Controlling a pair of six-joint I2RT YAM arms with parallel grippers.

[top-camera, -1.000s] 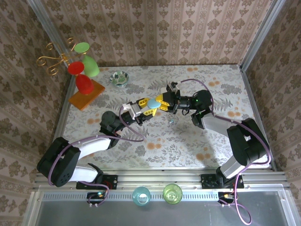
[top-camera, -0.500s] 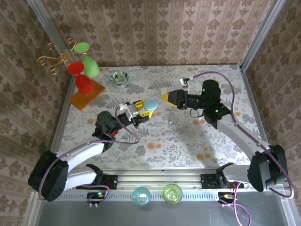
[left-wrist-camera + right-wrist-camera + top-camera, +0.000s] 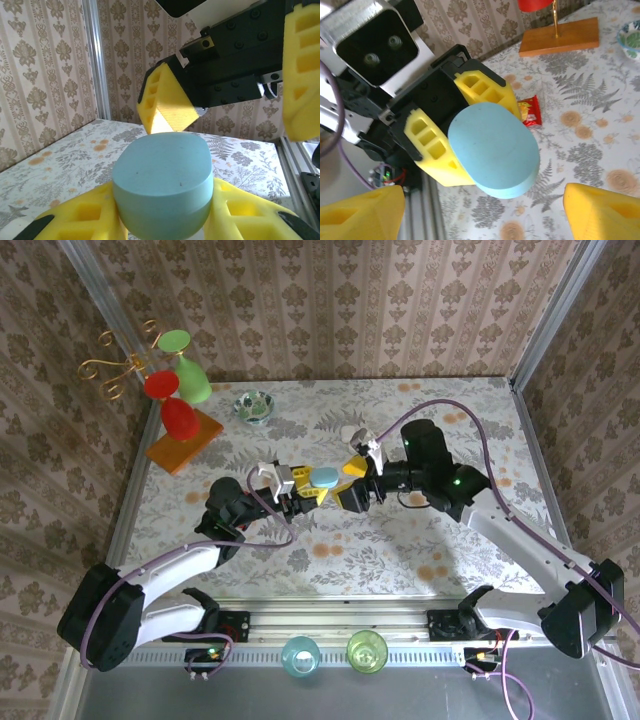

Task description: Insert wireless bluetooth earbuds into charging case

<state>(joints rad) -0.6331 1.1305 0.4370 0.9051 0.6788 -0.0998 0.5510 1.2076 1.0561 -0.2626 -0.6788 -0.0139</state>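
The left gripper (image 3: 311, 485) is clamped on the charging case (image 3: 326, 478), a pale blue rounded pebble pinched low between its yellow fingers (image 3: 80, 222) across its short way. The case's long axis therefore runs out in line with those fingers, and its free end points at the right gripper (image 3: 343, 485). Its broad oval face is turned upward, close to level. The right gripper faces it head-on with its jaws spread wide and nothing between them; in the left wrist view one of its yellow fingers stands just beyond the case, the other well off to the right. The two grippers meet in the air over the middle of the table (image 3: 400, 540). A small whitish piece (image 3: 350, 433) lies on the table past the right gripper, toward the far edge, too small to name. A red wrapper (image 3: 529, 111) lies on the table below the left gripper. The green glass bowl (image 3: 254, 405) sits near the far edge, left of centre, and a stand of red and green cups (image 3: 180, 410) occupies the far left corner
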